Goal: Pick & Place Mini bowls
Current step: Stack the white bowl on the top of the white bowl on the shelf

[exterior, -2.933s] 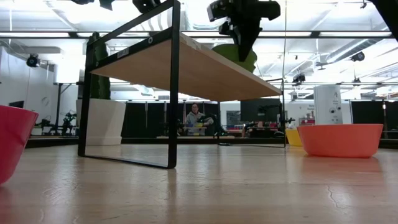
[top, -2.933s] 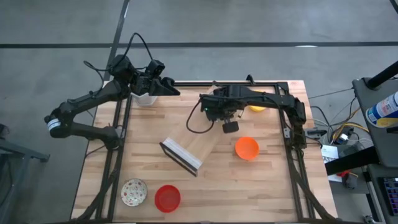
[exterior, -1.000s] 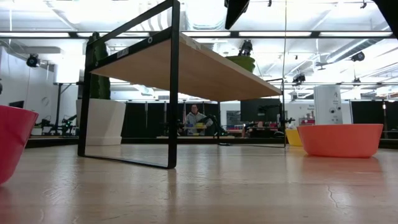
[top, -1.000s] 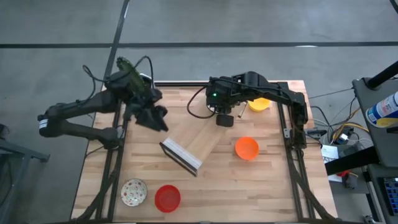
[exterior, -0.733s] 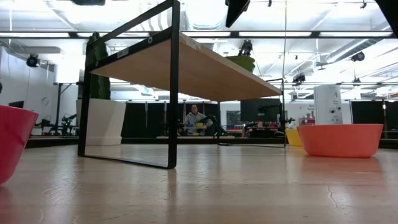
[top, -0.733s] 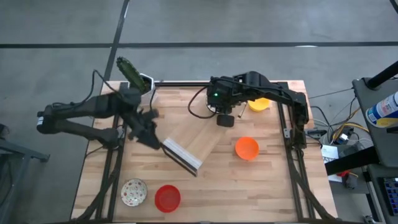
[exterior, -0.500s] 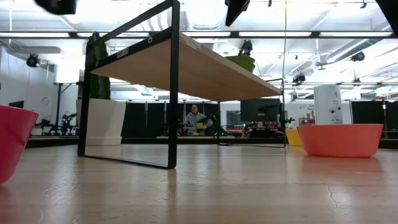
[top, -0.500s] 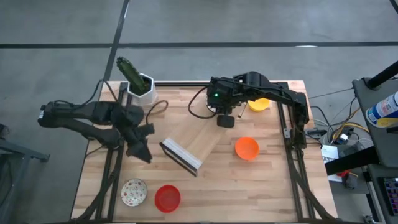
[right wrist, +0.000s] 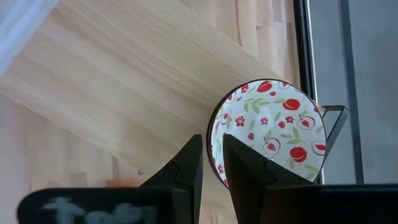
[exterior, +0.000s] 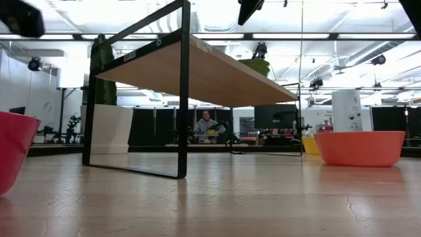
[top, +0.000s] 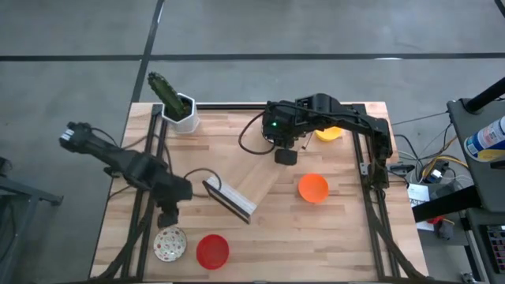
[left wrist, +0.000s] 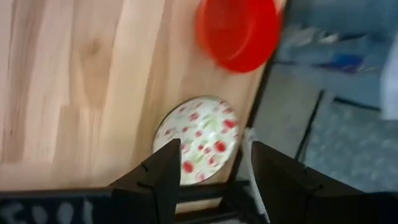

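Nearest, at the lower left of the high view, a white patterned bowl (top: 170, 243) sat on the table (top: 331, 237) close to its corner, with the red bowl (top: 211, 251) just beside it. The left gripper (top: 168, 213) hung right above the patterned bowl, its fingers (left wrist: 165, 168) about half open and empty; in its wrist view the bowl's near rim showed in the gap between them. Judging from that, the step in hand was the reach for this bowl, not yet a grasp. The next move called for coming down so that 1 finger went inside the rim and 1 outside, then closing (the bowl lay near the table's edge, so a nudge could push it off). Toward the middle stood the small wooden shelf (top: 233, 197), and the orange bowl (top: 313, 188) at centre right. Farther up, the right gripper (top: 286, 155) waited above the shelf's far end, its fingers almost together with a narrow slit, pinching nothing; below it a 2nd patterned bowl (right wrist: 267, 127) rested on the board. Beyond lay the yellow bowl (top: 329, 132), and the cactus pot (top: 175, 102) at upper left.
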